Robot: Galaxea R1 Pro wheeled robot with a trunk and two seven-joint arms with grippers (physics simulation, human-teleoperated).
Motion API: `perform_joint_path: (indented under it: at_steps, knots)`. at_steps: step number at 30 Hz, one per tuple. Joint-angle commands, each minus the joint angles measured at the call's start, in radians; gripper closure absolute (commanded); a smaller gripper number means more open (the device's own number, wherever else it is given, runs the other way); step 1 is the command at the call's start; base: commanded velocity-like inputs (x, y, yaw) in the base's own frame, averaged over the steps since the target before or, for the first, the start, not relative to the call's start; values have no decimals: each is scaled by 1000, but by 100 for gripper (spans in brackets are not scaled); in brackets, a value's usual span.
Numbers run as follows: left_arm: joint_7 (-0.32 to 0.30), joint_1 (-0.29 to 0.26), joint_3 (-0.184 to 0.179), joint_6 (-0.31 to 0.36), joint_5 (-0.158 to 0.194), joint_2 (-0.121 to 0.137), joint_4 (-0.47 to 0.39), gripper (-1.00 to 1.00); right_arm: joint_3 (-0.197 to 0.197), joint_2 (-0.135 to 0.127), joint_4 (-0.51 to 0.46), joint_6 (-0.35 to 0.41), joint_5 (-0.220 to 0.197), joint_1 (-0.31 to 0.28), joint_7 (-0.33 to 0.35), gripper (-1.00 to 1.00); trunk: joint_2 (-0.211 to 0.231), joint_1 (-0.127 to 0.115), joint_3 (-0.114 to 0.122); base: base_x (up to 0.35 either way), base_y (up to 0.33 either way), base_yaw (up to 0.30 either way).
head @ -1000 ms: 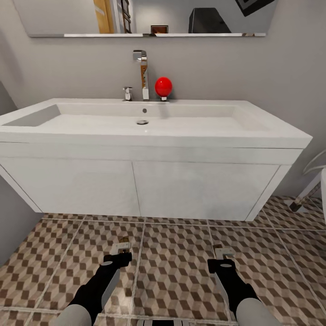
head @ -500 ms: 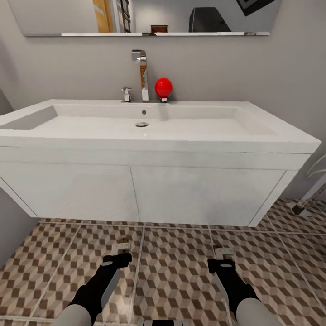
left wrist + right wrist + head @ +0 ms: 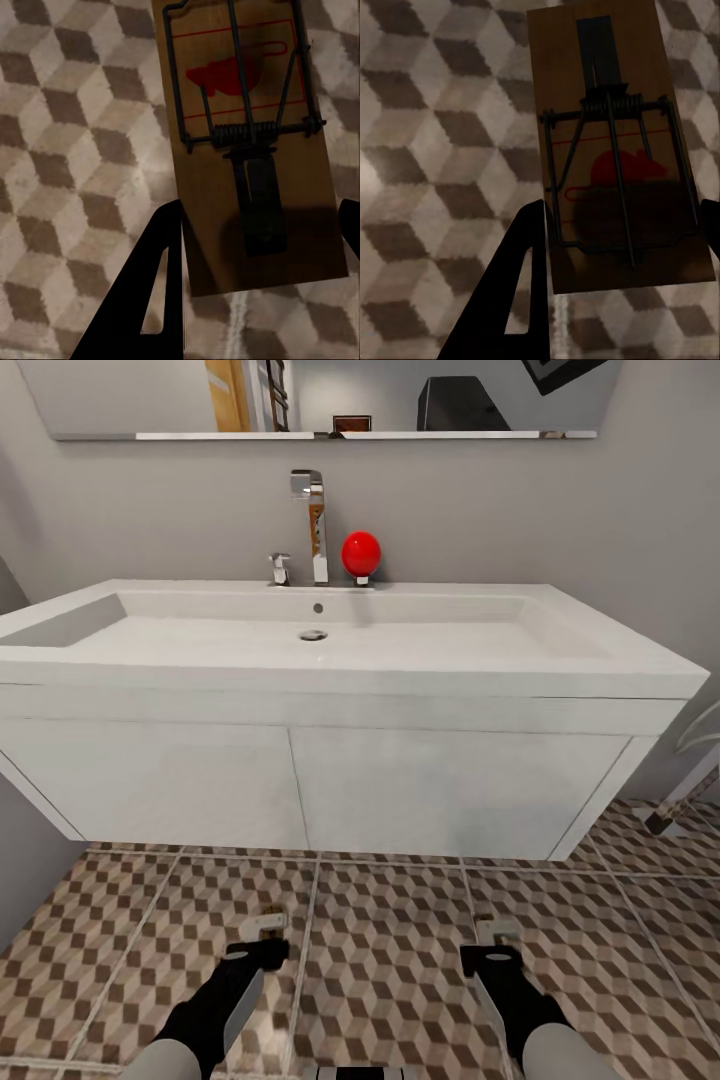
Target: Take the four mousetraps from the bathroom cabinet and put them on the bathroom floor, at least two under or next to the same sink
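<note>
— What blocks the way ahead?
— The sink on its white vanity, filling the wall.
— Any free room?
— Open bathroom floor in front, plus the gap beneath the vanity.

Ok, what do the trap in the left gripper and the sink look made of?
The mousetrap looks like a flat matte brown wooden slab, with a dark wire spring and bar that read as metal and a red printed mark. The sink looks like smooth glossy white ceramic or resin; which one can't be told.
</note>
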Motion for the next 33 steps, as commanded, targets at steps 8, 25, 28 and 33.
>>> perform_joint_path:
  at_steps: [8,25,28,33]
  knots:
    - [7,0,-6,-7,3,1,7,100,-4,0,13,-1,10,-1,-3,100,0,0,-1,0,0,0]
    - [9,0,-8,-7,2,2,2,100,-4,-2,14,-7,7,-1,-3,100,0,0,-1,77,0,-4]
    - [9,0,-8,-5,2,1,1,100,-4,-1,14,-5,7,-1,-3,100,0,0,-1,1,0,-161]
    - [9,0,-9,-4,2,0,-4,100,-4,-1,14,-4,8,-1,-3,100,0,0,-1,0,0,-114]
